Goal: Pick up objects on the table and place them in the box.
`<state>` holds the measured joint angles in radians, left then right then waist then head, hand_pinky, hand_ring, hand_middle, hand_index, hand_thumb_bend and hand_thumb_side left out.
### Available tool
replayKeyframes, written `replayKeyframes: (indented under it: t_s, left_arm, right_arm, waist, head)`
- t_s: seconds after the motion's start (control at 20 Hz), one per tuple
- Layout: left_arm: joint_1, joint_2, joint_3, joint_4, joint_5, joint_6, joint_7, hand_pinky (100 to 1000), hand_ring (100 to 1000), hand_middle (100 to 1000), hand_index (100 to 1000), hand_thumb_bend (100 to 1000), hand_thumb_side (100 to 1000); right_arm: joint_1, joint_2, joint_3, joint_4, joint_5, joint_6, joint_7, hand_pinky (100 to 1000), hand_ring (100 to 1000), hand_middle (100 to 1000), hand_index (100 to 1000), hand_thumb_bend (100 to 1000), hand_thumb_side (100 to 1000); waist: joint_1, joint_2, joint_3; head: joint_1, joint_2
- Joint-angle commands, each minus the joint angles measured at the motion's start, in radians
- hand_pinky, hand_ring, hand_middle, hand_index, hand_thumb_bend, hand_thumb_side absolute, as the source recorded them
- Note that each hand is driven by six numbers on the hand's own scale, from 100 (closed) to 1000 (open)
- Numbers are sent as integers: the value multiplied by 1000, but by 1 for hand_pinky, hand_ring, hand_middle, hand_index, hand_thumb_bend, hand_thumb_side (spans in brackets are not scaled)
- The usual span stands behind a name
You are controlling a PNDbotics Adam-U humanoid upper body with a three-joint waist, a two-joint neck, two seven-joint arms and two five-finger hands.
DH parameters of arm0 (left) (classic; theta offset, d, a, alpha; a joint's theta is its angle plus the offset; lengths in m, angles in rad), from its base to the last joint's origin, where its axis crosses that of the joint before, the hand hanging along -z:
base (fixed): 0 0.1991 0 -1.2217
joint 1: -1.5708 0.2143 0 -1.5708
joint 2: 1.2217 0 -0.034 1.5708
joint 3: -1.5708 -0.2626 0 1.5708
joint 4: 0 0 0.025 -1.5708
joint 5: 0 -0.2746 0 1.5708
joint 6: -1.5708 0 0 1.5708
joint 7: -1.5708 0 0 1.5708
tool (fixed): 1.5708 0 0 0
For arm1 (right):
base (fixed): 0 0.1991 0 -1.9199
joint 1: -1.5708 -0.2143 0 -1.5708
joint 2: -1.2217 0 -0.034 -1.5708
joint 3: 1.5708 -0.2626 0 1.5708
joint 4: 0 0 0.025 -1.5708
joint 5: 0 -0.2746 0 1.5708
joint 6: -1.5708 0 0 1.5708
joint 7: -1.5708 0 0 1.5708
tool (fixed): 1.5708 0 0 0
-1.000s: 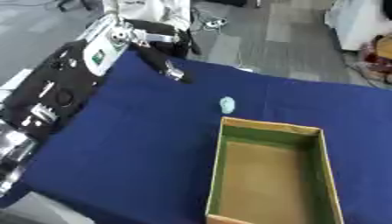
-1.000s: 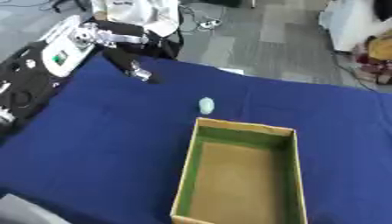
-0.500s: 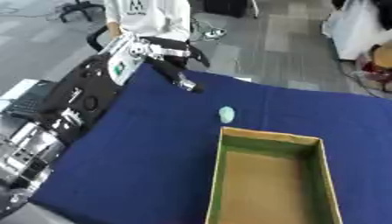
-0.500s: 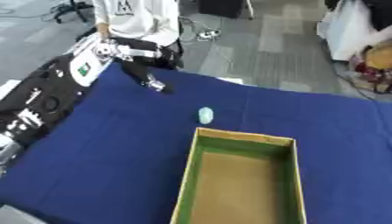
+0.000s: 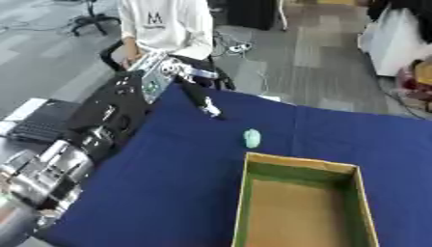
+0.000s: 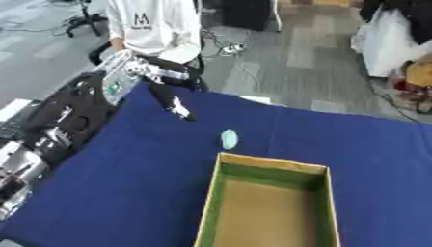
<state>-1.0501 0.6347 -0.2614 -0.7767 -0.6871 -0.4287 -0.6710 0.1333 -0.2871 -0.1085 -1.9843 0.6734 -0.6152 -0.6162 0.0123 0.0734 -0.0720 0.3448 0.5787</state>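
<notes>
1. You are at the reaching step. No item shows inside the box (image 5: pixel 300 164), and one clear item waits on the blue-covered desk (image 5: pixel 168 185).
2. The item is a small pale green oval (image 5: pixel 251 138). It lies flat on the cloth just beyond the far left corner of the box, near it but apart from it.
3. The oval's long axis runs roughly from near to far, about parallel to the long side of the box. Both ends look rounded, so no front or back can be told.
4. Your left robot hand (image 5: pixel 168 75) is stretched out to the far left corner of the desk, well apart from the oval. Its arm runs along the desk's left edge.
5. A dark slender shape with a pale tip (image 5: pixel 200 100) slants from the left robot hand toward the oval. It cannot be told whether this belongs to the robot hand or is a separate thing, nor whether the robot hand is wide, narrow or holding something.
6. Your right robot hand shows in neither view.
7. The next move likely calls for bringing a robot hand in over the oval and closing across its short width, then a short carry toward you into the box.
</notes>
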Motion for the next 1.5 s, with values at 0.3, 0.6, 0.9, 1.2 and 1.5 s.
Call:
replayKeyframes:
  t_s: [0.3,0.6,0.9,1.2,1.5]
  left_arm:
    - [-54,-10,26,62,-132,-237,-128,813,812,877,945,1000,516]
    - [-57,-29,42,110,-164,-273,-105,743,785,864,938,1000,502]
    - [-55,-44,39,137,-162,-311,-109,708,765,861,938,1000,471]
    - [-53,-53,41,158,-152,-325,-122,667,742,839,936,1000,442]
    - [-64,-64,34,168,-192,-341,-121,685,748,840,938,1000,419]
  right_arm:
    - [-30,-47,-28,-16,-58,-292,-291,157,277,289,410,100,1000]
    - [-46,-67,-47,-16,-107,-292,-291,159,277,290,410,100,1000]
    - [-55,-79,-57,-16,-134,-292,-291,158,276,289,410,100,1000]
    - [-66,-84,-63,-16,-158,-292,-291,157,275,288,409,100,1000]
    - [-77,-87,-66,-16,-173,-292,-291,156,274,286,409,100,1000]
  waist:
    - [9,-1,-18]
    - [15,4,-32]
    - [16,9,-43]
    - [15,16,-53]
    - [16,26,-63]
  head:
    - [30,-10]
    - [44,-9]
    - [50,-15]
    - [54,-41]
    - [70,-65]
